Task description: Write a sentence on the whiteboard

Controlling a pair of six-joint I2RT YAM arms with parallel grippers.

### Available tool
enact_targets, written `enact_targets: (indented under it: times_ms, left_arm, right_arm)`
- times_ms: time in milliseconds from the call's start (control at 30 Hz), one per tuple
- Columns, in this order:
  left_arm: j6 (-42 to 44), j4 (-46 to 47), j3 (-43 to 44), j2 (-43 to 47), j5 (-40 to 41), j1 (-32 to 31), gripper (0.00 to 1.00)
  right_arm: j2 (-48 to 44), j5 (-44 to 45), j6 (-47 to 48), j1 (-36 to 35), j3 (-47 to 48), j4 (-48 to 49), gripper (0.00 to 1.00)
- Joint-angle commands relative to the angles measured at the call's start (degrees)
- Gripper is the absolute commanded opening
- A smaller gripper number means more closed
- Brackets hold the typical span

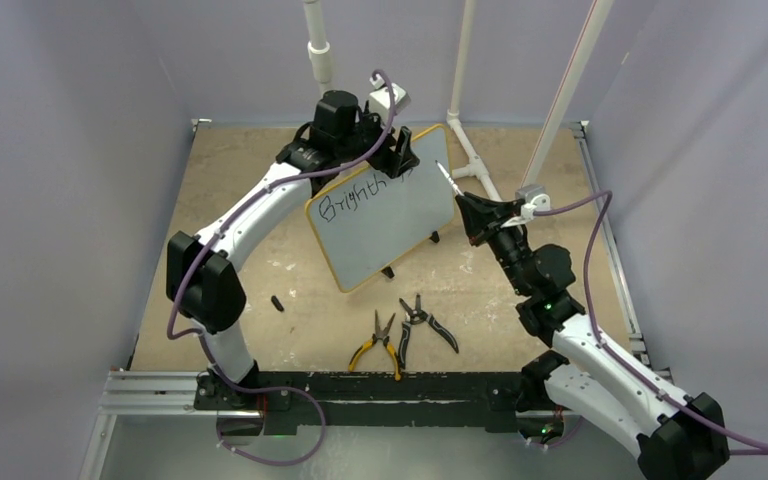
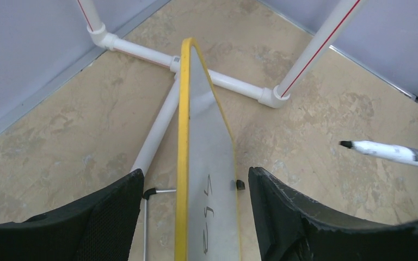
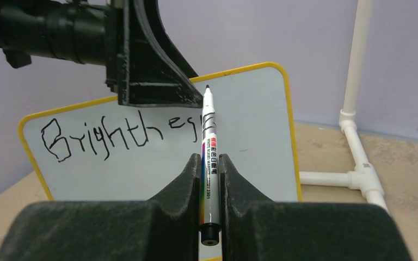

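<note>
Top view: small white, yellow-rimmed whiteboard [image 1: 380,215] stands tilted at far centre. My left gripper [image 1: 401,152] is over its far top edge. My right gripper [image 1: 470,207] is just right of it, clamped on a white, black-tipped marker pen [image 1: 448,177]. The black handwritten sentence [image 1: 353,203] is only begun.
Left wrist: jaws apart, board edge-on between them, no contact visible. Script mostly cut off.
Right wrist: jaws shut on the marker pen. Reads roughly "Brightnes", last letters hidden behind the marker pen. Remaining words unwritten.

I am seeing white shells and black joints on my left arm [image 1: 256,210] and right arm [image 1: 600,368]. Purple cables [image 1: 587,265] are trailing along both.
</note>
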State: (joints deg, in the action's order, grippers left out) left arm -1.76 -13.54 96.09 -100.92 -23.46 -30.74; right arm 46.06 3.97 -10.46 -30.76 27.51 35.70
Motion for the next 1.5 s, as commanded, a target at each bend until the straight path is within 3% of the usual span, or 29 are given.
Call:
enact_targets:
  times_ms: [0,200,567,967,1467]
  left_arm:
    - [0.9,-3.4,4.0,-1.9,3.0,-0.6,0.67]
    - [1.5,-5.2,3.4,-2.2,2.1,-1.2,0.38]
    - [6.3,-7.3,-2.1,0.6,-2.7,-1.1,0.0]
    - [9.1,-9.4,-4.2,3.0,-4.9,-0.5,0.0]
    - [8.2,-8.3,-4.8,3.2,-5.0,-0.4,0.0]
  right_arm:
    - [-2.1,1.7,0.7,-0.3,-0.8,1.1,0.0]
    - [-3.7,1.9,0.7,-0.3,-1.3,0.6,0.0]
    - [-3.3,2.3,1.0,-0.3,-2.0,-0.4,0.0]
    - [5.5,2.5,-0.3,-0.2,0.7,-1.0,0.0]
    - [5.5,0.3,0.2,-0.3,0.9,3.0,0.0]
